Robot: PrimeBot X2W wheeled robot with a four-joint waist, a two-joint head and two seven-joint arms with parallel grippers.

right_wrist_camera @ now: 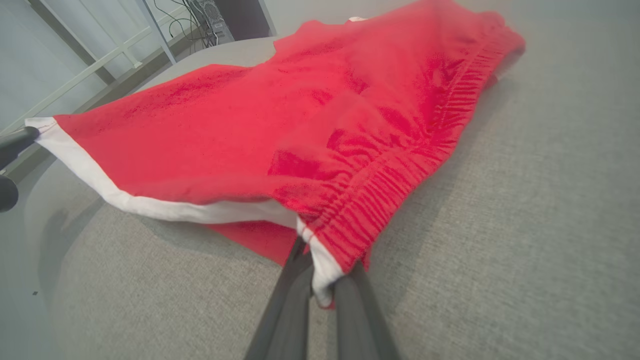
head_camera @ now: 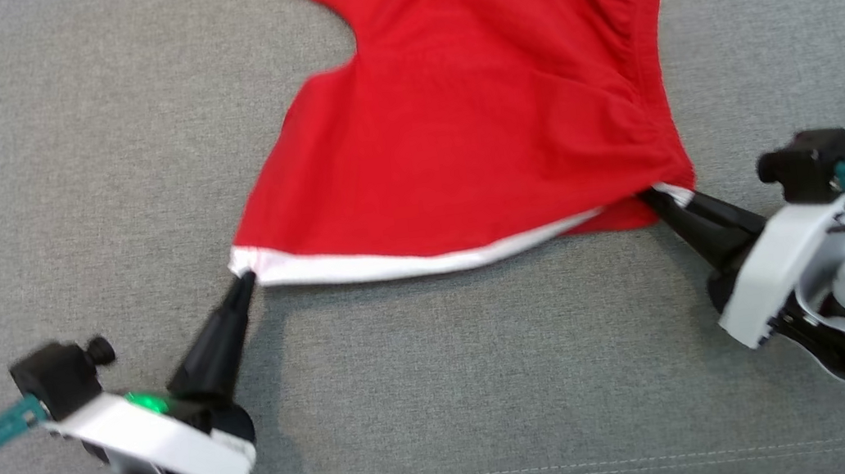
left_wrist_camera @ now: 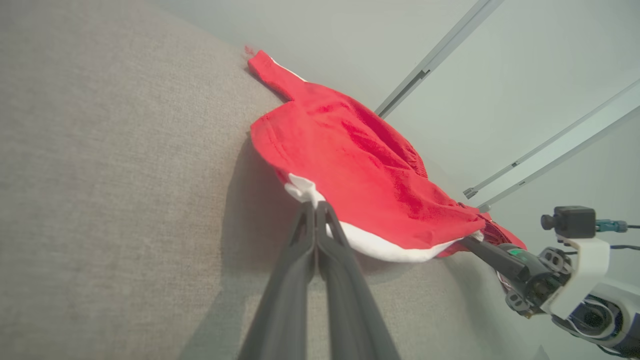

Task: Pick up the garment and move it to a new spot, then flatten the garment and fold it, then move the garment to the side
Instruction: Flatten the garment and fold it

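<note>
Red shorts found spread on grey upholstery, body toward 12 o'clock from both grippers. Found left gripper clamped on white hem corner at 9 o'clock, right gripper clamped on waistband end at 3 o'clock.

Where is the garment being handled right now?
Head view, centre: red garment on the grey surface, near corners held by left gripper and right gripper.

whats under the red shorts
Under the lifted front edge of the red shorts, grey fabric surface and a lower red layer show; farther back is covered.
</note>
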